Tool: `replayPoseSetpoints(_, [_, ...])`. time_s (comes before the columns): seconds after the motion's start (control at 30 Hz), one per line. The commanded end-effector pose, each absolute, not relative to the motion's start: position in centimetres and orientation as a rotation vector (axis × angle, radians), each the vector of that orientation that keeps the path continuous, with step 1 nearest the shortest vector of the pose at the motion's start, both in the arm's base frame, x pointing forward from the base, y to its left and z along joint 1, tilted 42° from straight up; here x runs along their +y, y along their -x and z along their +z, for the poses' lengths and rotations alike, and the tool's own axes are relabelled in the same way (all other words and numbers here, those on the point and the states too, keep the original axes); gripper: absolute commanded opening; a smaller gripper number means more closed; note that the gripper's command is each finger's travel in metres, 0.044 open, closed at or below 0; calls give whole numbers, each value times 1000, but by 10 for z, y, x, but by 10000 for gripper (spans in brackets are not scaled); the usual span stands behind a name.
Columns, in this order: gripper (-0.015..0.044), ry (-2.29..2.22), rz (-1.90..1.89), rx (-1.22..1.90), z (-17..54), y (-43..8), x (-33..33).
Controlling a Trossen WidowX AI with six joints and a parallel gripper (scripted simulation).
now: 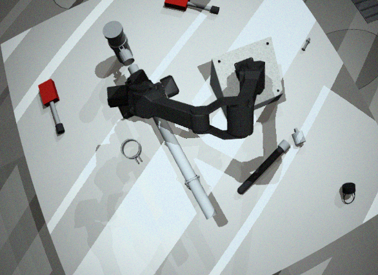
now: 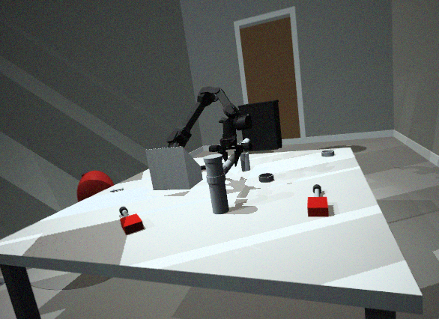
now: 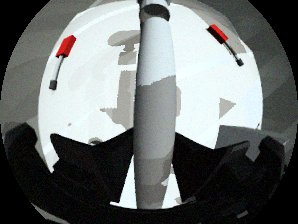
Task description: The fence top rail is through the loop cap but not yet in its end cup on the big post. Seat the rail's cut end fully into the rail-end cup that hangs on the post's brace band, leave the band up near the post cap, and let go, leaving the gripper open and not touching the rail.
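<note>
The grey post [image 1: 113, 30] [image 2: 219, 199] stands upright with its brace band [image 2: 216, 179] up near the cap. The rail-end cup [image 1: 127, 57] [image 3: 155, 10] hangs on the band with its dark opening toward the rail; in the exterior view the post hides it. The long pale rail [image 1: 175, 149] [image 2: 229, 164] [image 3: 156, 90] points at the cup, its cut end just outside the opening. The loop cap [image 1: 192, 181] is around the rail toward its far end. My gripper [image 2: 231, 160] [image 3: 151, 131] is shut on the rail behind the cut end.
A clamp ring [image 1: 131, 149] [image 2: 266, 177] lies beside the rail. Two red-headed tools [image 1: 48, 91] [image 1: 177, 0] lie on either side of the post. The pale block [image 1: 222, 78] [image 2: 170, 169] is under my arm's base. A dark rod [image 1: 261, 170] lies right of the rail.
</note>
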State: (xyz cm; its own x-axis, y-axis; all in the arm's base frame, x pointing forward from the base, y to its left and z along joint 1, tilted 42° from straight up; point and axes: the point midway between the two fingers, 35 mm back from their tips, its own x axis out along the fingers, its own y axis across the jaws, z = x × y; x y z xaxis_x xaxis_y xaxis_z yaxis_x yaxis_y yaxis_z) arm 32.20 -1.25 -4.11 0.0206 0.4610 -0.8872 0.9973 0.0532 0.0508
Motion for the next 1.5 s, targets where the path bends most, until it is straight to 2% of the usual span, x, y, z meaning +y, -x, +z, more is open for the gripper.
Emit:
replayPoseSetpoints(0.0, [0,-1517,-867,1548,-40,-323,-14])
replayPoseSetpoints(1.47, [0,-1510,-864,1567,-53,-326,-35])
